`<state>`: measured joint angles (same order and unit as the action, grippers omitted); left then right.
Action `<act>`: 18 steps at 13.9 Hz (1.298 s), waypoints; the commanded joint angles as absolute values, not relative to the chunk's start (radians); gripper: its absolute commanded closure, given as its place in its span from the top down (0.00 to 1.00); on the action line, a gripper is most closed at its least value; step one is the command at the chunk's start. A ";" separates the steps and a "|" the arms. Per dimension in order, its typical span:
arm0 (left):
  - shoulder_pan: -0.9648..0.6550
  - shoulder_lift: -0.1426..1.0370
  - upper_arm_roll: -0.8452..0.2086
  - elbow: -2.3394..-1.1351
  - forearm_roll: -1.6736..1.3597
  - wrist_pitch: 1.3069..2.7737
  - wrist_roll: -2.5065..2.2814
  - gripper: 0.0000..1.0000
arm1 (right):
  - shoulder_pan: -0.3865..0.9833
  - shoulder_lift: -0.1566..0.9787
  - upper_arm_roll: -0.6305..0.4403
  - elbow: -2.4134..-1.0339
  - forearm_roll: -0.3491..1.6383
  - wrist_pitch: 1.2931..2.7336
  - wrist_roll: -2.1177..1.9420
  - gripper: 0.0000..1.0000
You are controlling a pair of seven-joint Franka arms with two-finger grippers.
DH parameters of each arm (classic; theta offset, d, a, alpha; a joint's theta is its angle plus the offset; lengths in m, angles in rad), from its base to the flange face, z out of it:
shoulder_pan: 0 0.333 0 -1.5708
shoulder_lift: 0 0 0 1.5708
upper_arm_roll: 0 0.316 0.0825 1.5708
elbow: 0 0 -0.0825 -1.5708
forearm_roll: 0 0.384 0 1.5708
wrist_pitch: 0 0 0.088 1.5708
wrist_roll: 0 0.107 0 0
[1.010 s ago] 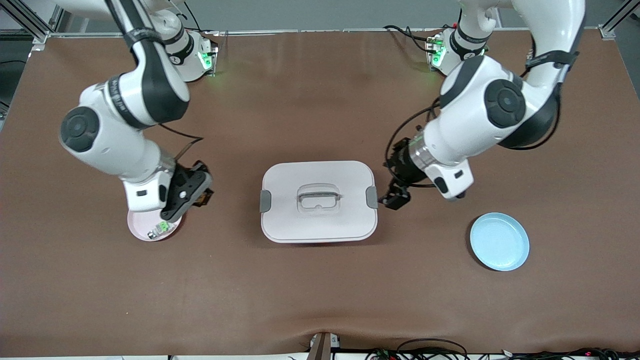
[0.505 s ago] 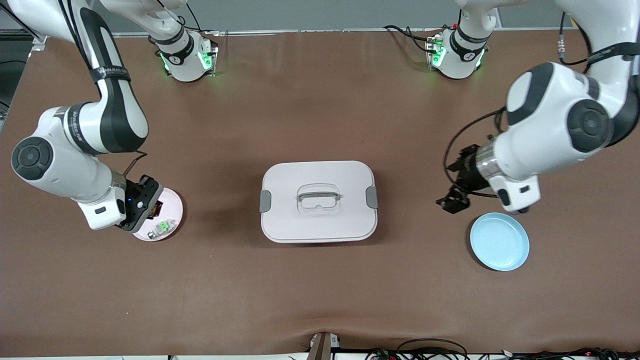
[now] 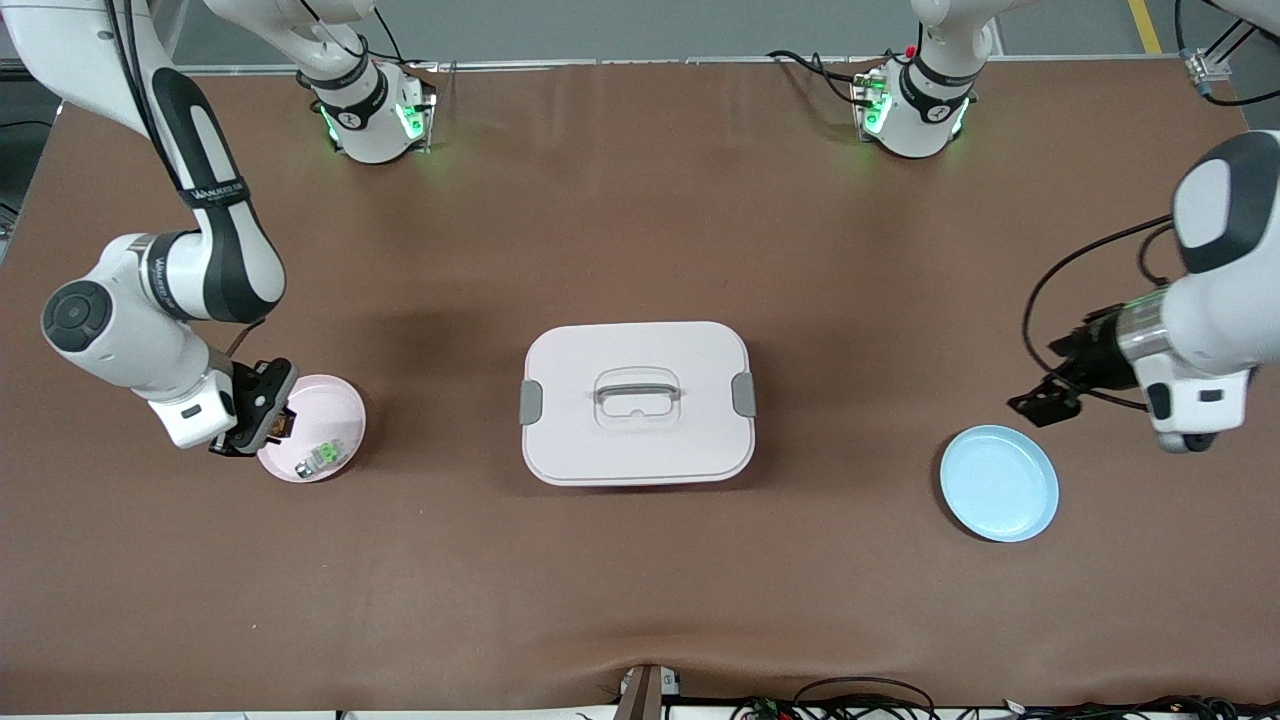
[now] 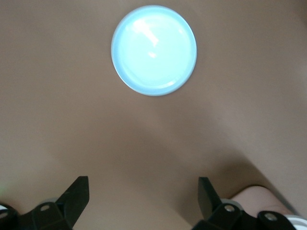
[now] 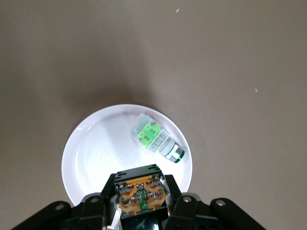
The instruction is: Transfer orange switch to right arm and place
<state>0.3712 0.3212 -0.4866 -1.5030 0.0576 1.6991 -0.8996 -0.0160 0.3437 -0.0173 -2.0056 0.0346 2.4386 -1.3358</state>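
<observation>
The right gripper (image 3: 268, 418) hangs over the edge of the pink plate (image 3: 340, 400) at the right arm's end of the table. Its jaws are squeezed tight on the orange switch (image 5: 142, 199) – the little part sits right between them. A green switch (image 3: 320, 457) lies on the same plate. The left gripper (image 3: 1040, 405) hangs over the bare table near the blue plate (image 3: 1000, 485) – its jaws are wide apart and hold nothing. A white box (image 3: 637, 402) sits in the middle
</observation>
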 commanded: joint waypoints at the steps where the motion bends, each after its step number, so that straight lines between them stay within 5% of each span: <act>1: 0.463 0.256 -0.494 -1.560 0.083 1.683 -0.687 1.00 | -0.061 0.316 0.008 -2.081 0.029 2.508 -1.377 0.00; 11: 0.724 0.255 -0.473 -1.539 0.092 1.658 0.037 1.00 | -0.078 0.339 0.014 -2.235 0.043 2.750 -1.388 0.00; 18: 0.206 0.256 -0.151 -1.407 0.084 1.657 0.034 1.00 | -0.080 0.403 0.020 -2.237 0.077 2.769 -1.390 0.00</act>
